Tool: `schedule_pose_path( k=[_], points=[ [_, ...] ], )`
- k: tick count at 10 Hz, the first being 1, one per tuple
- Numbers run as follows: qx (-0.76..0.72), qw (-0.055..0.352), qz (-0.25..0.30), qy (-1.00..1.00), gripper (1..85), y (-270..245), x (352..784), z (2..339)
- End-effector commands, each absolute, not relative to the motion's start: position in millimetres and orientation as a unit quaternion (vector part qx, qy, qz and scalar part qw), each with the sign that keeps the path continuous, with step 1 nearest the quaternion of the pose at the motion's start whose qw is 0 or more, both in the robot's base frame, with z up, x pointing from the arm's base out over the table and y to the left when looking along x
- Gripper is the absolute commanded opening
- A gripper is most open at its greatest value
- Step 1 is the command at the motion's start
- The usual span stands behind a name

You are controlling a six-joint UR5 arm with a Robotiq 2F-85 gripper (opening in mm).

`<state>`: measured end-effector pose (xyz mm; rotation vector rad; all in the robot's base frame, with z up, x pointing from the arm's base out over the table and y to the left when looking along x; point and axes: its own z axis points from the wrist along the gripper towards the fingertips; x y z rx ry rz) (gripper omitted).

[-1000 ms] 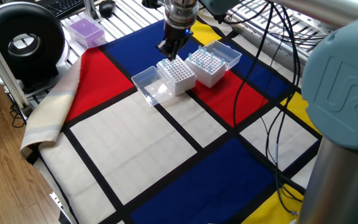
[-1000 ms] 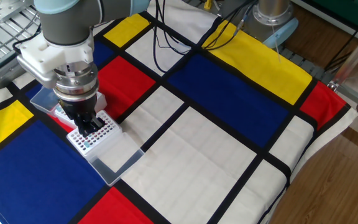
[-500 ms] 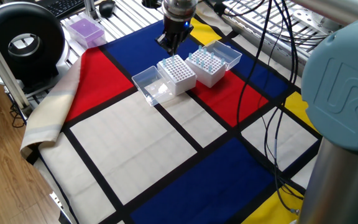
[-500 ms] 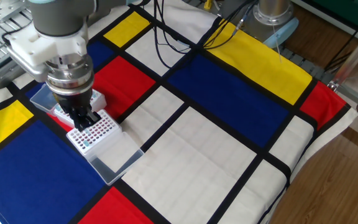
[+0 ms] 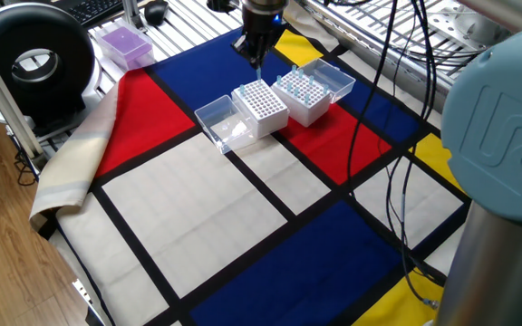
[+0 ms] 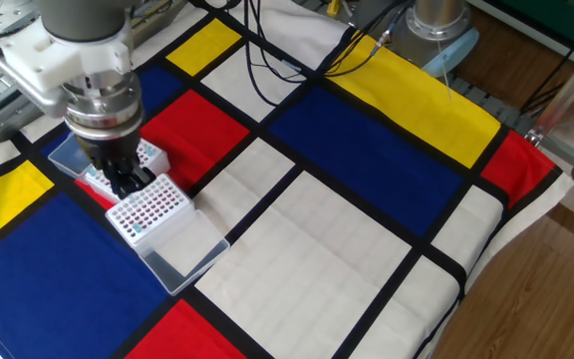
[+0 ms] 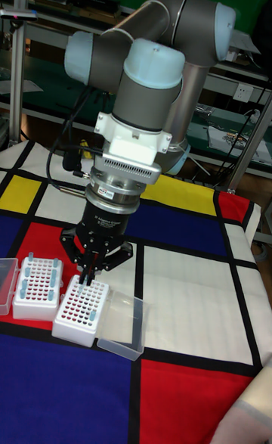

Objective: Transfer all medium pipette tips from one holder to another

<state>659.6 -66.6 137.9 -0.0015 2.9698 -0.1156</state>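
The end effector [image 7: 88, 271] is rising: a second ago its black fingers were down at the top of the nearer white rectangular plastic rack [image 5: 261, 107], and now they are hanging clear above that rack's far edge. The two racks and their lids are lying where they lay before.

In the tall fixed view the fingers are drawn together to a point around something thin and pale; it is one of the medium pipette tips. The slender pale blue translucent medium pipette tips [image 5: 296, 88] are standing in the other white rack [image 7: 36, 287], which is touching the first; the holes of the nearer rack are showing reddish and dark in the other fixed view.

A clear plastic lid [image 6: 183, 249] is lying hinged open beside the nearer rack. The tabletop is covered by a cloth of red, blue, yellow and white blocks with black lines [image 5: 198, 208], its edge drooping over wooden floor. A purple box [image 5: 123, 43] is sitting on a metal grille beyond the cloth, and black cables [image 6: 267, 60] are trailing across it.

The grey and pale blue arm [image 7: 147, 66] is pointing its wrist straight down.
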Motion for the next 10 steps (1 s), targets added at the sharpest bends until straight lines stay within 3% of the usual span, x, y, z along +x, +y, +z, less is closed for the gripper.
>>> schedule_pose_path(
  k=[1, 3, 10],
  points=[
    [-0.02, 0.087, -0.071, 0.993, 10.0, -84.0, 660.9, 148.1],
    [-0.036, 0.087, -0.083, 0.992, 9.3, -99.8, 660.1, 153.2],
    [-0.052, 0.088, -0.04, 0.994, 9.3, -144.4, 638.1, 137.4]
  ],
)
